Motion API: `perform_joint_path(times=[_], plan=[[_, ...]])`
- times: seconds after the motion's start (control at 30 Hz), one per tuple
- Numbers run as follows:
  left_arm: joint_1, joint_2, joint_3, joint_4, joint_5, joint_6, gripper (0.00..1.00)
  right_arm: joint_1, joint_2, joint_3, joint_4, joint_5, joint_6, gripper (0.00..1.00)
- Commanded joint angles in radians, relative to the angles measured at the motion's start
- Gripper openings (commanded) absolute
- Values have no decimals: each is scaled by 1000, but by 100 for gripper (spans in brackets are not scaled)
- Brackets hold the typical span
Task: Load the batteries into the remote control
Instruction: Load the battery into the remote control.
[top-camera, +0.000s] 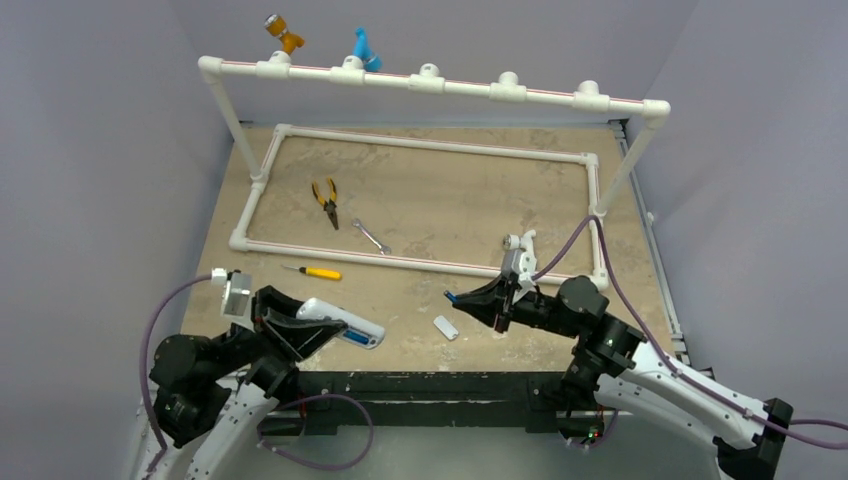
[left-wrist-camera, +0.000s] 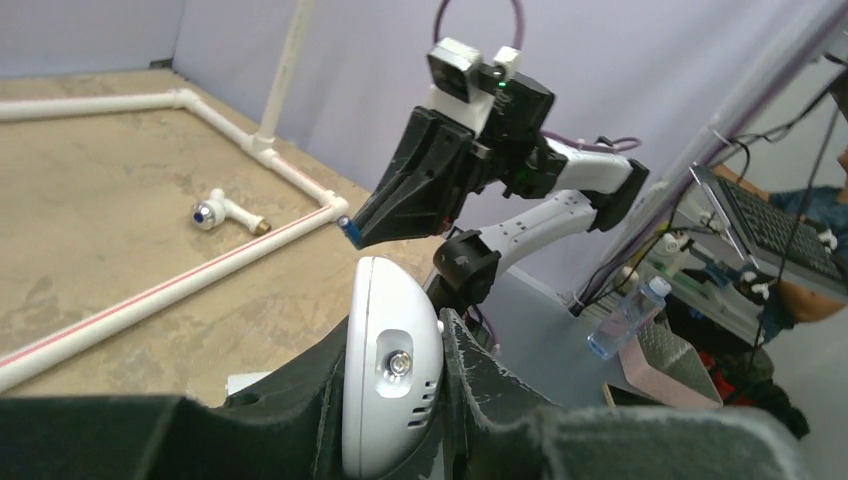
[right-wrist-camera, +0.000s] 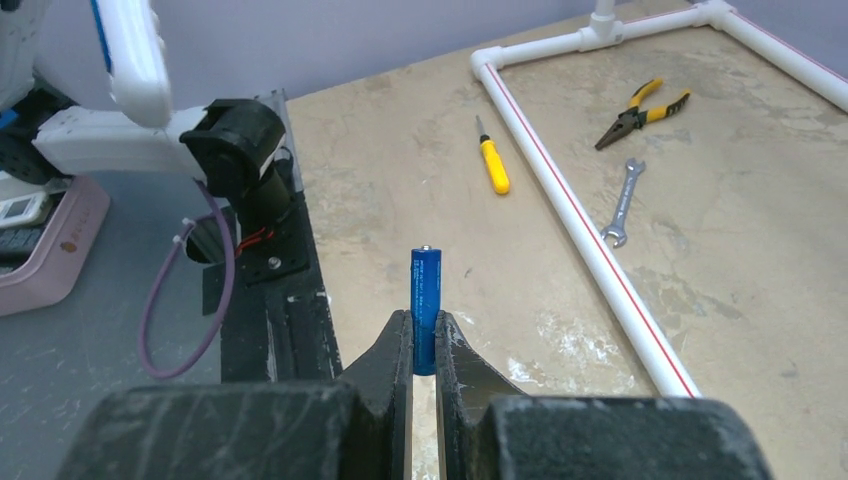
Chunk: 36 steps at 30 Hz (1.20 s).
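Note:
My left gripper (top-camera: 312, 328) is shut on the white remote control (top-camera: 350, 325), holding it above the table's near edge with its free end toward the right. In the left wrist view the remote (left-wrist-camera: 385, 400) stands edge-on between the black fingers (left-wrist-camera: 480, 370). My right gripper (top-camera: 455, 297) is shut on one slim blue battery (right-wrist-camera: 424, 285), which sticks out past the fingertips and points left toward the remote. A gap separates the battery tip (left-wrist-camera: 343, 224) from the remote. The remote's underside is visible in the top external view.
A small white flat piece (top-camera: 446, 327) lies on the table between the grippers. A yellow-handled screwdriver (top-camera: 318, 272) lies in front of the white pipe frame (top-camera: 400, 257). Pliers (top-camera: 326, 200), a wrench (top-camera: 371, 236) and a white pipe fitting (top-camera: 518, 243) lie inside it.

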Motion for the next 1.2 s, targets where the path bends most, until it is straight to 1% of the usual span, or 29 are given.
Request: perform_joint_path(times=[0.0, 0.07, 0.1, 0.23, 0.27, 0.3, 0.43, 0.5, 0.63, 0.7, 0.87, 1.0, 1.17], plan=[[6, 41, -61, -44, -160, -115, 0, 5, 37, 23, 94, 82, 40, 0], [5, 59, -105, -21, -188, -198, 0, 26, 77, 73, 60, 111, 35, 0], [6, 65, -123, -21, -212, -240, 0, 58, 97, 103, 38, 149, 26, 0], [5, 101, -213, 34, -227, -368, 0, 299, 185, 172, 36, 402, -60, 0], [6, 113, -230, 54, -218, -393, 0, 369, 214, 184, 45, 460, -64, 0], [5, 123, -245, 72, -207, -419, 0, 408, 245, 194, 59, 499, -63, 0], [4, 141, -288, 136, -188, -487, 0, 494, 344, 202, 160, 553, -37, 0], [5, 145, -286, 126, -193, -493, 0, 522, 393, 216, 199, 560, -33, 0], [6, 159, -285, 128, -191, -509, 0, 566, 501, 302, 160, 623, -46, 0], [6, 169, -288, 139, -181, -514, 0, 584, 533, 319, 173, 659, -65, 0], [3, 168, -296, 127, -170, -520, 0, 596, 545, 302, 257, 727, -76, 0], [4, 153, -302, 125, -168, -528, 0, 596, 543, 292, 261, 776, -83, 0], [5, 159, -303, 132, -157, -528, 0, 596, 552, 294, 258, 776, -86, 0]])
